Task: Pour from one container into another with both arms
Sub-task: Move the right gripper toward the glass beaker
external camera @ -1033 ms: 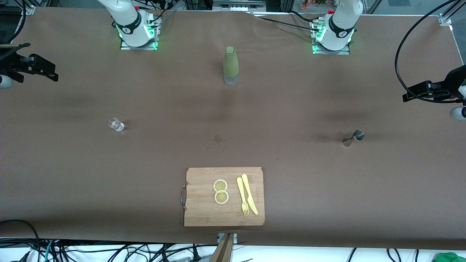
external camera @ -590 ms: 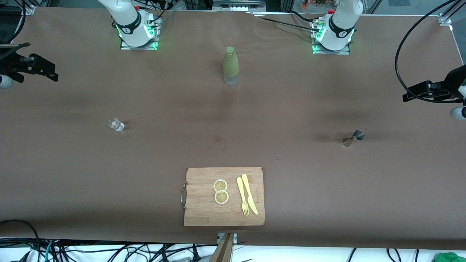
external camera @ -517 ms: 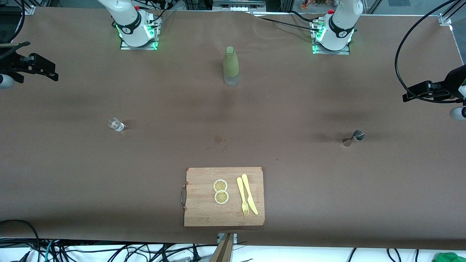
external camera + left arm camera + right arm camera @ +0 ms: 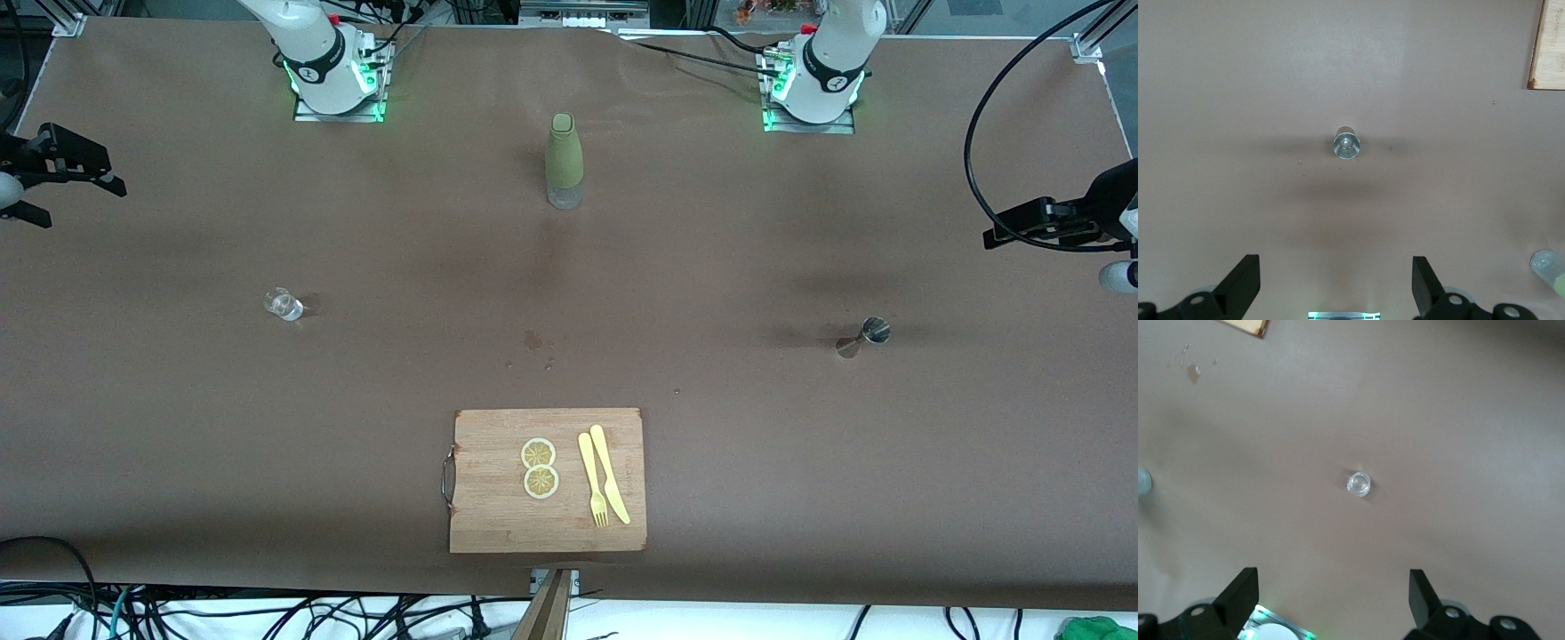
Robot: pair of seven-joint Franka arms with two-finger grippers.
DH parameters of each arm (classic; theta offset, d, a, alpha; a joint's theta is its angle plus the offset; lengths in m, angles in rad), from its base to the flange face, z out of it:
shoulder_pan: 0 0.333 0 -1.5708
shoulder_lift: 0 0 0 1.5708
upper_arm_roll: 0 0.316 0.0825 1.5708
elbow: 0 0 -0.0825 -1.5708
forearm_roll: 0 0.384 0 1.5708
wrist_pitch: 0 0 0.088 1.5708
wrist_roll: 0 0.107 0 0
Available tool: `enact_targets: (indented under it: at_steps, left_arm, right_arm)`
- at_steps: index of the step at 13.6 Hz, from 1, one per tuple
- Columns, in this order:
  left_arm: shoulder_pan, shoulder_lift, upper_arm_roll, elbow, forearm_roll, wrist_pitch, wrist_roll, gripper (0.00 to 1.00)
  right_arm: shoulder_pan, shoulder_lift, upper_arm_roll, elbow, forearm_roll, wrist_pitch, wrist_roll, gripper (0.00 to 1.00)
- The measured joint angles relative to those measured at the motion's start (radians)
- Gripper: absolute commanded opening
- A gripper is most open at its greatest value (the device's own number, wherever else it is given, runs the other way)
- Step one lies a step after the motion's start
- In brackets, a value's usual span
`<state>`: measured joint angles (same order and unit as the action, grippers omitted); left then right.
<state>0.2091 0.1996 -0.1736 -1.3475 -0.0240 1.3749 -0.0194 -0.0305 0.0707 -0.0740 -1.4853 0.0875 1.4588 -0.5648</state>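
Observation:
The tiny clear glass cup (image 4: 284, 304) stands upright on the brown table toward the right arm's end; in the right wrist view the cup (image 4: 1359, 483) lies well ahead of the fingers. My right gripper (image 4: 78, 203) (image 4: 1330, 593) hangs open and empty high over that end's edge. The steel jigger (image 4: 864, 336) stands toward the left arm's end, and its open mouth (image 4: 1347, 145) shows from above. My left gripper (image 4: 1022, 227) (image 4: 1331, 280) is open and empty, high over the table's edge, apart from the jigger.
An olive-green bottle (image 4: 564, 160) stands mid-table between the two bases. Nearer the front camera lies a wooden cutting board (image 4: 498, 498) with two lemon slices (image 4: 539, 468), a yellow fork and a knife (image 4: 605, 484). Small wet spots (image 4: 533, 340) mark the table's middle.
The right gripper has shifted a little farther out toward the table's end and turned slightly. The left arm, cup and jigger have not moved.

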Motion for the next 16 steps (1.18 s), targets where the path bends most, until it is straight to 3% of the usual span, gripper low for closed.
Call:
enact_targets:
  at_steps: [12,16]
  left_arm:
    - [0.000,0.000,0.000,0.000,0.000,0.000,0.000,1.00]
    - [0.000,0.000,0.000,-0.001,0.000,0.000,0.000,1.00]
  right_arm:
    - [-0.022,0.203,-0.300,-0.089,0.466,0.006,-0.872,1.00]
    - [-0.044,0.287,-0.326,-0.105,0.560,0.002,-1.056,1.00]
